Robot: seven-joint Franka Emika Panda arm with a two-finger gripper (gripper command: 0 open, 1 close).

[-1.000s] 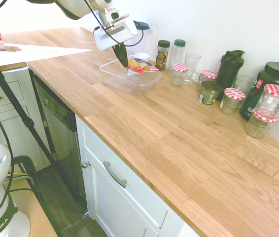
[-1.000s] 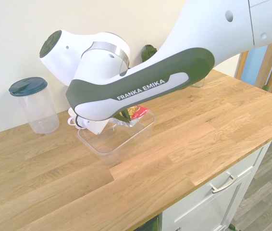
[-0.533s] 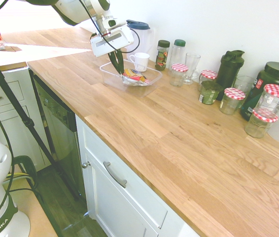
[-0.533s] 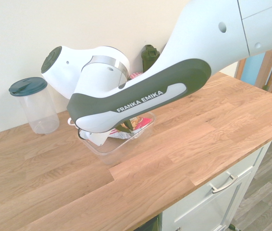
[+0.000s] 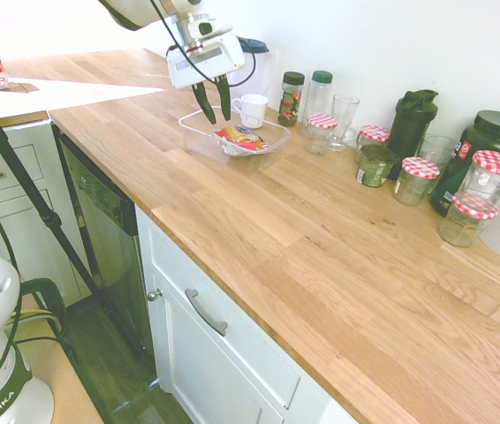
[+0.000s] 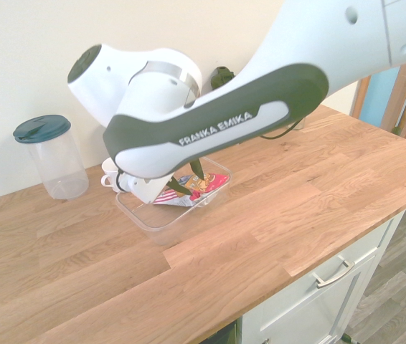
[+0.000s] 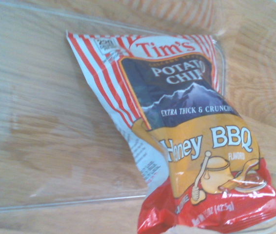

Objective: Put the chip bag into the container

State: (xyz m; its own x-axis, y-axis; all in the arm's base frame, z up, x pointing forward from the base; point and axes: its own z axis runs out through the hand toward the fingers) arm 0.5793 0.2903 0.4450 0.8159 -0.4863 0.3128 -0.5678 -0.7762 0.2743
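Observation:
The chip bag [image 5: 243,137], red-edged with a yellow and blue face, lies inside the clear container [image 5: 193,132] at the back left of the wooden counter. My gripper [image 5: 214,103] hangs just above the container's left part, open, with nothing between its fingers. From the other side, the chip bag [image 6: 197,188] rests on the floor of the container [image 6: 143,216] below the gripper [image 6: 186,178]. In the wrist view the chip bag [image 7: 191,141] takes up the centre and right of the picture, lying slanted inside the container [image 7: 55,202].
A white mug [image 5: 252,109] stands right behind the container. A clear pitcher with a dark lid [image 6: 51,154] is beside it. Spice bottles [image 5: 292,97], a drinking glass [image 5: 343,119], several red-checked-lid jars [image 5: 420,179] and dark shakers [image 5: 412,122] line the wall.
The gripper has opened and risen a little. The chip bag has left its fingers and now lies flat in the container.

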